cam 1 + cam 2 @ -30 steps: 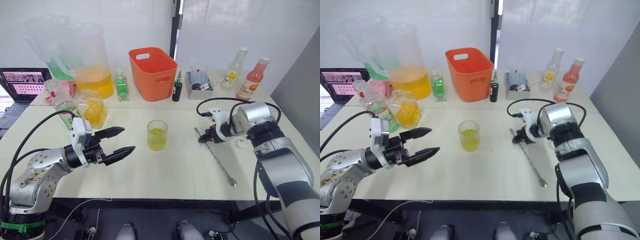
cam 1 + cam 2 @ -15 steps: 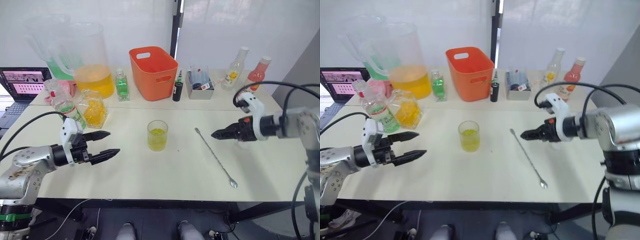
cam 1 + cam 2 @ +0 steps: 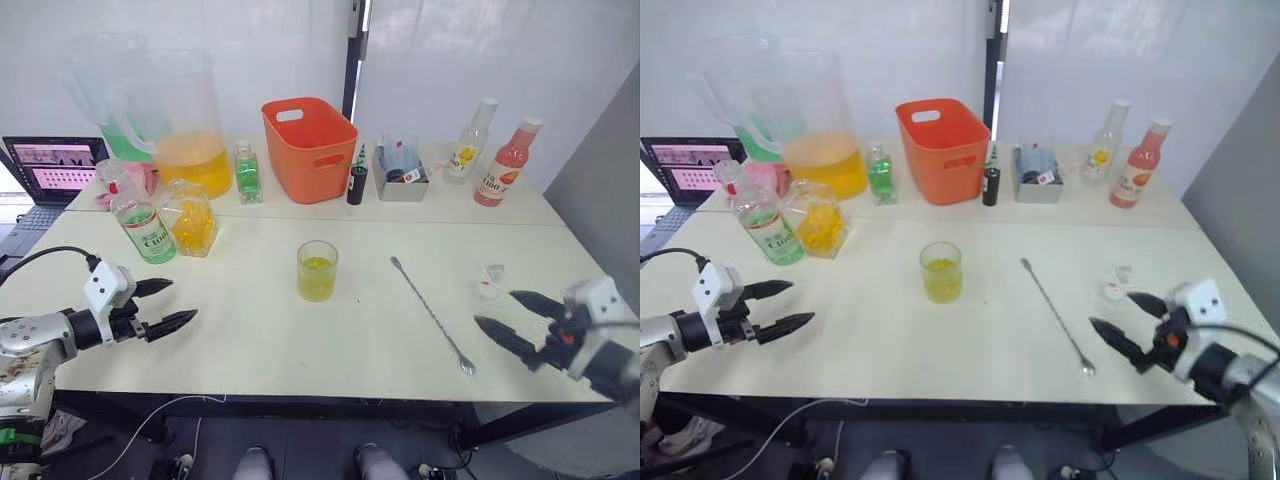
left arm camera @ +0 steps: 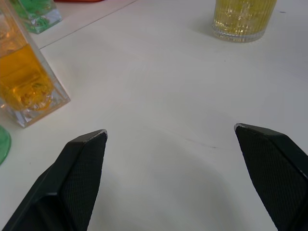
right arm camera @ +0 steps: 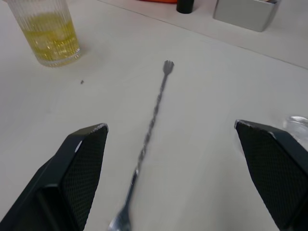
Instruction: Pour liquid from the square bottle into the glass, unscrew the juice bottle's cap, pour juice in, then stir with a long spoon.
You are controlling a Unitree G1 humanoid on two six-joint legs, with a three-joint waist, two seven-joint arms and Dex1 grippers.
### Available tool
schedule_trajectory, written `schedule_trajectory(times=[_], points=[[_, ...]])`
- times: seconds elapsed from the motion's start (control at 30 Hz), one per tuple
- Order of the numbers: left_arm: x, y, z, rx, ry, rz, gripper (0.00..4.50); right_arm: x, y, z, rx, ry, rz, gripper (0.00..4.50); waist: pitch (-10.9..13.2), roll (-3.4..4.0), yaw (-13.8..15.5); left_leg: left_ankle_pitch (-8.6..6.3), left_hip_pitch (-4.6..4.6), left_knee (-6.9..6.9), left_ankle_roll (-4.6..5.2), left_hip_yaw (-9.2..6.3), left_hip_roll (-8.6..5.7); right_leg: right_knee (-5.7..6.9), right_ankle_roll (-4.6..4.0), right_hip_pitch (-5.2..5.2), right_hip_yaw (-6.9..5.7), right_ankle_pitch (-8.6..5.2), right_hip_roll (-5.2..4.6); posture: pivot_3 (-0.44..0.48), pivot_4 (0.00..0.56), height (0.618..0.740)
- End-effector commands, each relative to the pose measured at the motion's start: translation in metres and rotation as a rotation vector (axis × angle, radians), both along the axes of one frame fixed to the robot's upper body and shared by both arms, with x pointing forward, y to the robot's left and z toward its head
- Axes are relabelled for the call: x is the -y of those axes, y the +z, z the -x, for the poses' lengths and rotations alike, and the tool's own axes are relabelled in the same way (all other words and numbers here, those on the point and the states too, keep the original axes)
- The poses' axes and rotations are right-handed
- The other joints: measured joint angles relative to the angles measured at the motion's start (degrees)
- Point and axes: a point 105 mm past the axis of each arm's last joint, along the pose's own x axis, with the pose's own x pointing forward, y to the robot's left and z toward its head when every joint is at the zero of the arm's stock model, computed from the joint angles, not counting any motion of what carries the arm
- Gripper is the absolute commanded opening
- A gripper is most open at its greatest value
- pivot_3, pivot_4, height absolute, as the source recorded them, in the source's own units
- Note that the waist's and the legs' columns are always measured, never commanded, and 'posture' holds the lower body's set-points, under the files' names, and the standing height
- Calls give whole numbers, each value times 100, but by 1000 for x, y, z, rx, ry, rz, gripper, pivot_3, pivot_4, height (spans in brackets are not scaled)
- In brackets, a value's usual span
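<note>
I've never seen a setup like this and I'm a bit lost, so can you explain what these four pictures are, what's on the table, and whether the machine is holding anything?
This is a humanoid robot with two arms, each ending in a gripper of two black fingers. Two pictures come from cameras on its head, looking down over a white table. The other two come from cameras on its wrists, looking along the fingers.

The left gripper and right gripper are both open and hold nothing.

On the table stand a glass of yellow liquid, a long spoon lying flat beside it, a square bottle of orange liquid, a green-labelled bottle, an orange basket, big pitchers and two juice bottles at the back.
</note>
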Motion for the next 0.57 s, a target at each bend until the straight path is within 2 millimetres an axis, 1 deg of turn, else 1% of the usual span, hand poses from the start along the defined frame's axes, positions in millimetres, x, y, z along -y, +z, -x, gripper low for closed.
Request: schedule_trajectory(times=[0.03, 0.17, 0.27, 0.43, 0.5, 0.57], points=[[-8, -3, 6, -19, 18, 31, 4500, 19, 0, 9, 93, -35, 47, 4465, -3, -5, -37, -2, 21, -2, -2, 0, 1, -6, -2, 20, -1, 0, -1, 0, 150, 740], [-22, -12, 13, -26, 67, 18, 4500, 40, -9, 14, 113, -92, 68, 4465, -3, -5, -99, -4, 34, -3, -6, 1, 1, -11, -12, 25, 1, 4, -4, 0, 150, 740], [-29, -15, 16, -1, 110, 13, 4500, 49, -10, 13, 131, -113, 79, 4465, -3, -5, -119, -4, 36, -5, -6, 1, 2, -10, -12, 25, 1, 4, -4, 0, 150, 740], [-35, -15, 14, 36, 159, 14, 4500, 52, -9, 12, 152, -123, 87, 4465, -3, -5, -115, -4, 35, -6, -6, 1, 1, -11, -12, 26, 1, 4, -6, 0, 150, 740], [-34, -14, 12, 46, 160, 14, 4500, 52, -9, 11, 156, -121, 85, 4465, -3, -5, -115, -4, 35, -6, -6, 1, 0, -11, -12, 26, 1, 4, -6, 0, 150, 740], [-32, -16, 13, 19, 139, 25, 4500, 51, -7, 10, 161, -121, 81, 4465, -3, -5, -116, -4, 35, -6, -6, 1, 1, -11, -12, 26, 1, 4, -6, 0, 150, 740]])
